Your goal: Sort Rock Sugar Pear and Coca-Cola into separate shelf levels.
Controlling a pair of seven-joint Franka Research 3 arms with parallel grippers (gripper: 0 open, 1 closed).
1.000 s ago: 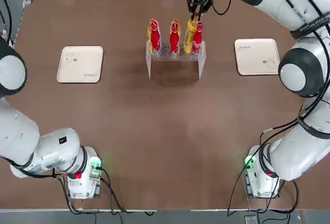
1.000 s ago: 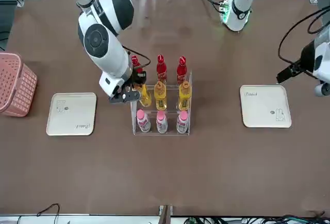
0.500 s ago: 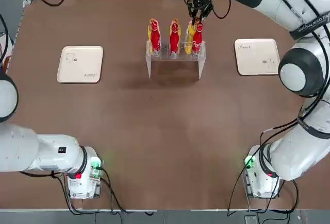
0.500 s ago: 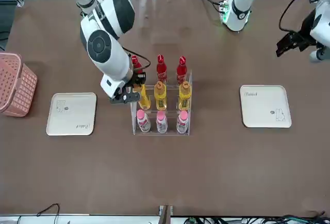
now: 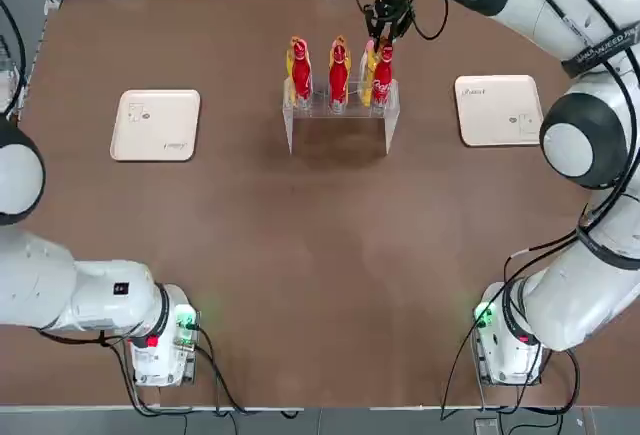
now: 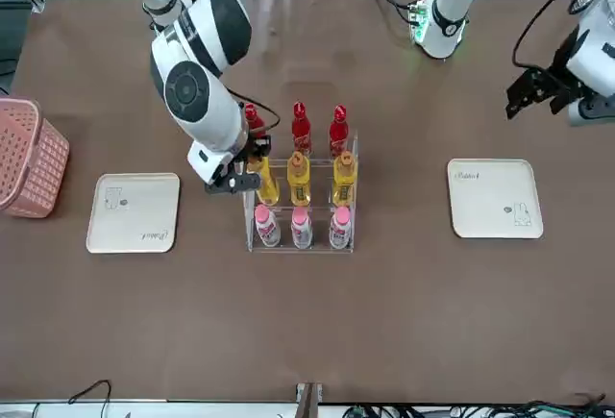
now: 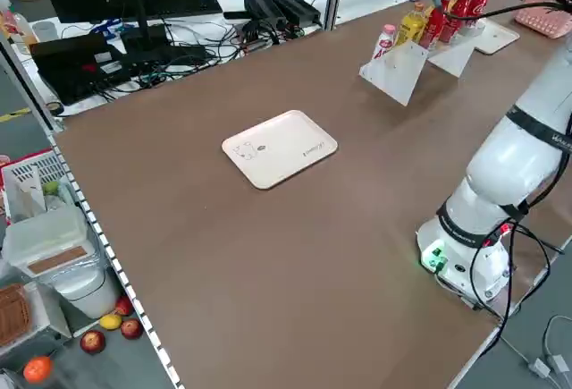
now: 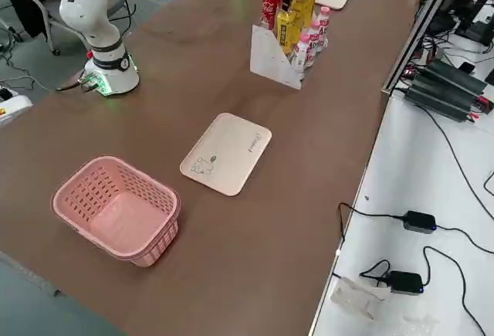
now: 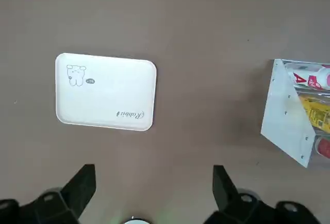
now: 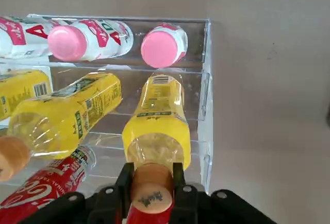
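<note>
Your right gripper (image 10: 152, 175) is at the right-hand end of the clear acrylic rack (image 10: 207, 131), its fingers clamped on the orange-capped top of a yellow Rock Sugar Pear bottle (image 10: 157, 121). That bottle is in line with the rack's middle row; you can't tell whether its base is touching the shelf. Two more Rock Sugar Pear bottles (image 6: 299, 182) (image 6: 344, 180) stand in the same row, toward your left.

Your three red Coca-Cola bottles (image 6: 302, 132) are in the row nearest the robot, behind the yellow ones as seen from the front camera. Three white pink-capped bottles (image 6: 302, 230) fill the row farthest from the robot.

Your left gripper (image 9: 153, 176) hangs over the left side of the table (image 5: 300, 255), well apart from the rack, with its fingers spread wide. You have one beige tray (image 6: 495, 199) on the rack's left and another beige tray (image 6: 133, 213) on its right, with the pink basket (image 6: 33, 160) beyond the right tray, near the table edge.
</note>
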